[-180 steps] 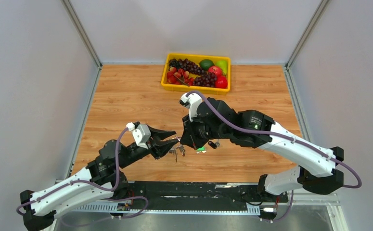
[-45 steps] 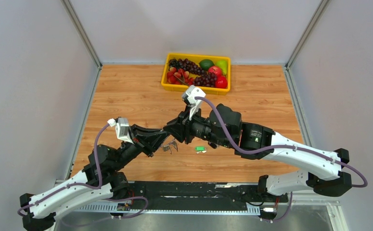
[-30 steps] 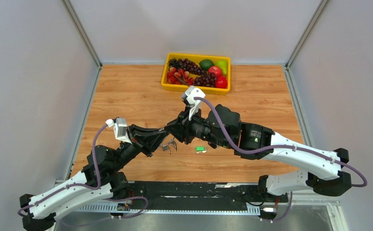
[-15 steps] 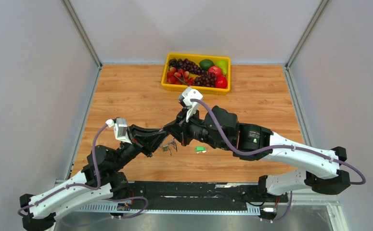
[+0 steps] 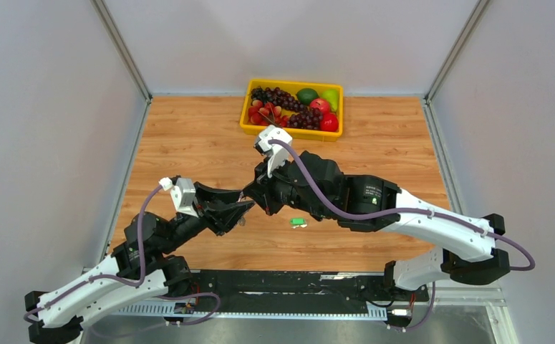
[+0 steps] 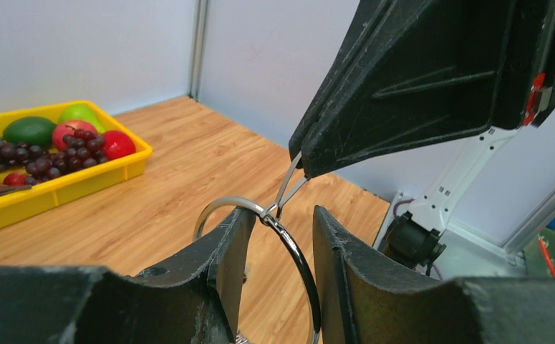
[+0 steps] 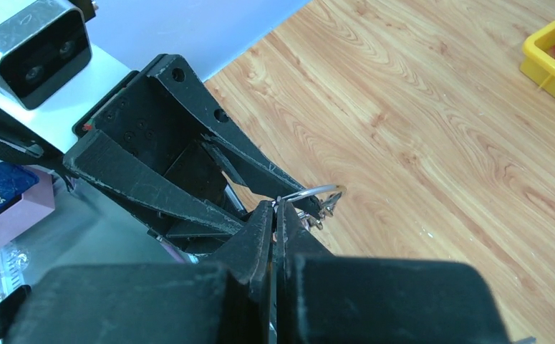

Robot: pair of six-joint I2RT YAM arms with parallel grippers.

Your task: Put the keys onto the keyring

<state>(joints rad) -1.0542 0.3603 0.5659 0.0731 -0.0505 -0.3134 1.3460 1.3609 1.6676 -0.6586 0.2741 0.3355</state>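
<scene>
**Step in hand.** The keyring (image 6: pixel 224 203) is being transferred between the 2 grippers. It is held in the air over the bench (image 5: pixel 188 136), toward the near edge and left of centre.

**Finger state.**
- The right gripper (image 7: pixel 274 204) is clenched on the keyring. Its tips pinch the wire at 1 point on the ring's edge.
- The left gripper (image 6: pixel 283 222) is released. Its 2 fingers (image 6: pixel 224 265) stand parted, and the ring wire crosses the gap between them.
- Whether the wire touches either inner face cannot be told.

**Position of the task items.**
- Small metal pieces (image 7: pixel 319 215) hang from the ring just beyond the right fingertips. They are too small to identify as keys.
- 1 green-headed key (image 5: pixel 298 223) lies flat on the bench toward the near edge. It is just right of the gripper tips, under the right arm, and apart from both sets of fingers.
- No black-headed key can be made out.

**Next move (judgement).** The right gripper alone probably carries the ring. The freed left gripper likely needs to draw clear of the wire without snagging it. The green-headed key must then be picked up and its hole fed onto the split end of the ring. This calls for a firm hold on the ring and fine alignment.
</scene>
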